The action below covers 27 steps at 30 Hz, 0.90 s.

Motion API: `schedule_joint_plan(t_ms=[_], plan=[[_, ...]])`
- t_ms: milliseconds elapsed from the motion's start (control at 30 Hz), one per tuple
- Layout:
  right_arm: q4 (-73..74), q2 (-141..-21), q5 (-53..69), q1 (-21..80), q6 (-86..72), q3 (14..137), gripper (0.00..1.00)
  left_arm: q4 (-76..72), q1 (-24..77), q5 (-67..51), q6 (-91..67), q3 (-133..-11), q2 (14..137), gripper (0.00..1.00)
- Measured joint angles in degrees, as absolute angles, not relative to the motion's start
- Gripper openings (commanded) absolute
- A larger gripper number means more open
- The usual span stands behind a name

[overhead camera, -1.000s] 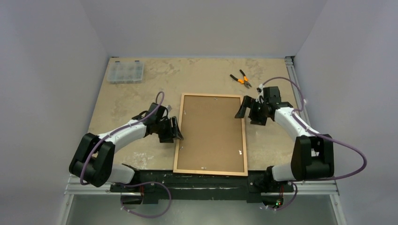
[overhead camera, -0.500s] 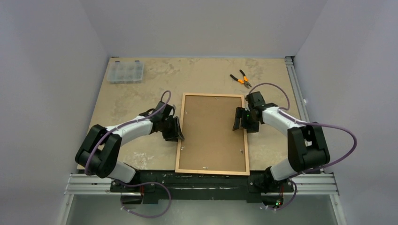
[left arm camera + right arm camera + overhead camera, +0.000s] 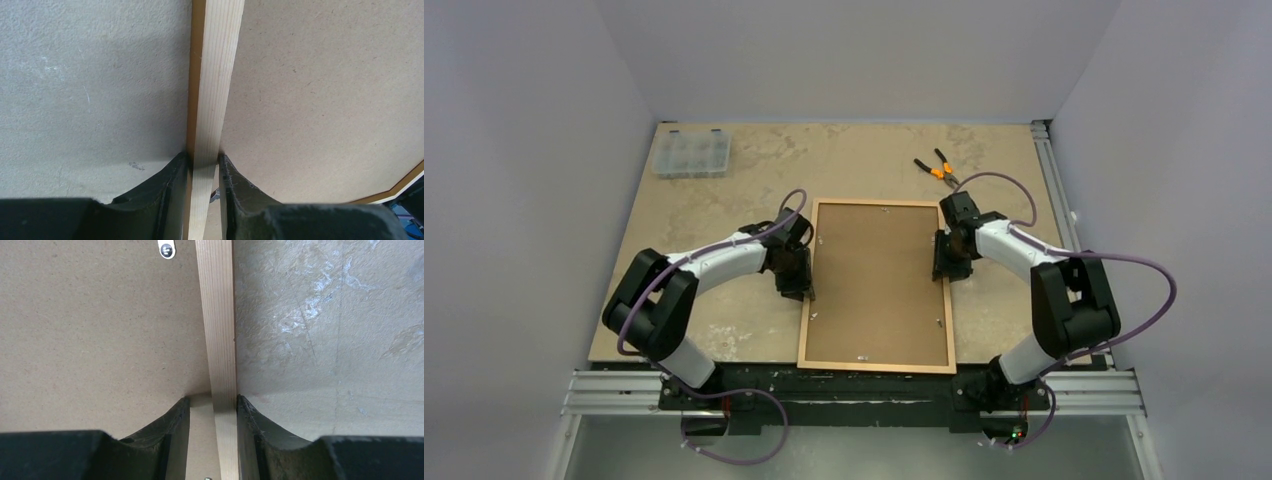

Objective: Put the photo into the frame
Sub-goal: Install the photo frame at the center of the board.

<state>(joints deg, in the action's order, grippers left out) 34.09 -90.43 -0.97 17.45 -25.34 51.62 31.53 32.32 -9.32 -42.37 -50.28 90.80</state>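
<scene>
Pinches the left rail of the frame (image 3: 207, 75) in the left claw (image 3: 203, 159) — tight on both faces. Straddles the right rail with the right claw (image 3: 212, 402), narrow, gap at the inner finger. Lies back-up on the surface (image 3: 724, 220), near edge at its lip — pliers (image 3: 937, 168) just past the far edge.

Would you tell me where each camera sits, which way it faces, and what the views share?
Top external: above and behind the left arm and right arm, looking down on the table; both show, flanking the frame.
Left wrist: on the left arm, facing down; left hand shows, pinching a frame rail.
Right wrist: on the right arm, facing down; right hand shows, straddling the opposite rail.
Shared: both wrist views show frame, board and table.
</scene>
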Motion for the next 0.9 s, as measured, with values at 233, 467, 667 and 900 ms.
schedule_joint_plan(t_ms=[233,467,667,900], plan=[[36.1,-93.0,-0.4,17.5,-24.5,55.3,0.49,32.9,32.4,-8.7,-42.5,-51.7,91.7,0.43],[31.7,-93.4,2.0,19.3,-24.8,55.3,0.85,30.3,33.4,-7.0,-43.1,-51.5,90.5,0.63],[28.7,-89.3,3.9,19.8,-25.1,51.3,0.89,29.4,33.5,-5.5,-43.0,-49.8,86.3,0.69],[28.8,-84.4,5.4,19.9,-25.8,46.5,0.89,28.8,33.5,-5.4,-44.2,-43.2,81.3,0.66]])
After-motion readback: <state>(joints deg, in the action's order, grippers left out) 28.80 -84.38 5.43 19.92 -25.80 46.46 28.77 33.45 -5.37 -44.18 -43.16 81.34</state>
